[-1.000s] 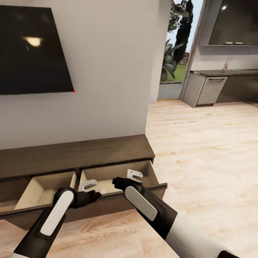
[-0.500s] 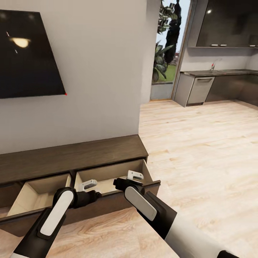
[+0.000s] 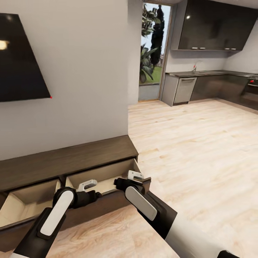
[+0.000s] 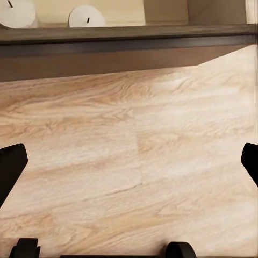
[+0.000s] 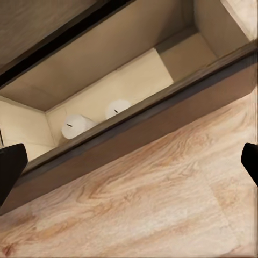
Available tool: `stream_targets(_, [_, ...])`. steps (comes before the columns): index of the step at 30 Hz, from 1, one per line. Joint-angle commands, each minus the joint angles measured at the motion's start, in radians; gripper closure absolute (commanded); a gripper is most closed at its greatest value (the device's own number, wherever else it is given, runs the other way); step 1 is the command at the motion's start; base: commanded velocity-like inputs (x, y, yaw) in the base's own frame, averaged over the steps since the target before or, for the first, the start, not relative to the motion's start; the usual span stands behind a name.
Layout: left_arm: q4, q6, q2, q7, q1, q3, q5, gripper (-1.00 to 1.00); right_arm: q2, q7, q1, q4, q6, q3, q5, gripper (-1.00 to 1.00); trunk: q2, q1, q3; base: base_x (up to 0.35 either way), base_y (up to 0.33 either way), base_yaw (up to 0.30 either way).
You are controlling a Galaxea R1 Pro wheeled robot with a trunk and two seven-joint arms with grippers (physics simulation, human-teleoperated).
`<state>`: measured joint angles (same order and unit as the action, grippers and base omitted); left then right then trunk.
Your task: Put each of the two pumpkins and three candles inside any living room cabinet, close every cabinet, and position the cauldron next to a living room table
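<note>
Progress so far: we see two stubby off-white candles (image 5: 95, 119) inside the long dark brown wooden cabinet (image 3: 82, 157), drawers open. Left gripper (image 4: 129, 161) and right gripper (image 5: 129, 161) gape wide, empty. Pumpkins, third candle, cauldron pending.

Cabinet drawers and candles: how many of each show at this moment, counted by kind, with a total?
Open drawers on the cabinet: 2, the one on the robot's left and the one on its right.
Candles in the right-hand drawer: 2, one beside the other.
Pumpkins: 0.
Total: 4
</note>
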<state>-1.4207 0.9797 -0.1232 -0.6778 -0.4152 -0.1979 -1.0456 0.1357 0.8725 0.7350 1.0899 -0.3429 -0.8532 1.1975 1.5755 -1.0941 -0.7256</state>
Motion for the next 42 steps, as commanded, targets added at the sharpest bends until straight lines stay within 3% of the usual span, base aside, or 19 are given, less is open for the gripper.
stream_targets(1, [-0.001,0.0,-0.001,-0.01,-0.001,-0.002,-0.01,-1.0,-0.002,0.006,0.001,0.001,-0.004,-0.001,0.004,-1.0,0.001,0.0,0.0,-0.027,0.018,-0.267])
stream_targets(15, [-0.001,0.0,-0.001,-0.011,-0.001,-0.002,-0.01,-1.0,-0.051,0.013,0.001,-0.001,-0.005,0.0,0.005,-1.0,0.001,0.0,0.012,-0.084,0.02,-0.269])
stream_targets(30, [0.0,0.0,-0.002,-0.01,-0.001,-0.002,-0.01,-1.0,-0.075,0.017,0.001,-0.002,-0.006,0.0,0.006,-1.0,0.001,0.0,0.024,-0.05,0.021,-0.269])
stream_targets(33, [0.0,0.0,-0.002,-0.009,-0.001,-0.002,-0.01,-1.0,-0.111,0.016,0.001,-0.001,-0.005,0.0,0.04,-1.0,0.001,0.0,0.027,-0.003,0.002,-0.269])
stream_targets(36, [0.0,0.0,-0.001,-0.009,-0.001,-0.002,-0.01,-1.0,-0.117,0.016,0.001,-0.001,-0.003,0.0,0.072,-1.0,0.001,0.0,0.029,-0.001,0.0,-0.269])
stream_targets(42, [0.0,0.0,-0.001,-0.009,-0.001,-0.002,-0.01,-1.0,-0.12,0.016,0.001,-0.001,-0.002,0.0,0.085,-1.0,0.001,0.0,0.034,0.0,0.0,-0.269])
